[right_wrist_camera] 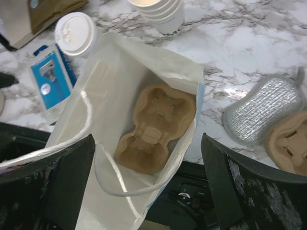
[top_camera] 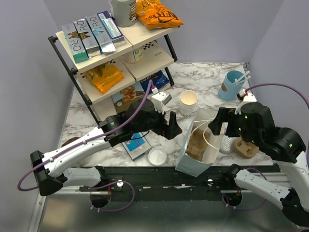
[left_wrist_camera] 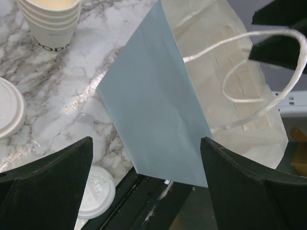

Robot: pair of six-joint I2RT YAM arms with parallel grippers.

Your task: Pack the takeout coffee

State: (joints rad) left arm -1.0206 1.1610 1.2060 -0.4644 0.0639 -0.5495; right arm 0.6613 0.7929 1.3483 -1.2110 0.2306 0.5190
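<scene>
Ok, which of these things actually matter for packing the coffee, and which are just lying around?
For the job:
- takeout coffee
- paper bag
- cup carrier inside the bag

Just lying about:
- stack of lidless cups
- razor pack
- sponge
- spare carrier
- blue mug

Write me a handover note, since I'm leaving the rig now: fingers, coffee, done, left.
Left gripper: open, empty, beside the paper bag.
Right gripper: open, empty, over the bag's mouth.
Takeout coffee: upright on the table, apart from the bag, not held.
Done: a cup carrier lies in the bag.
Left: pick up the coffee, put it in the bag.
</scene>
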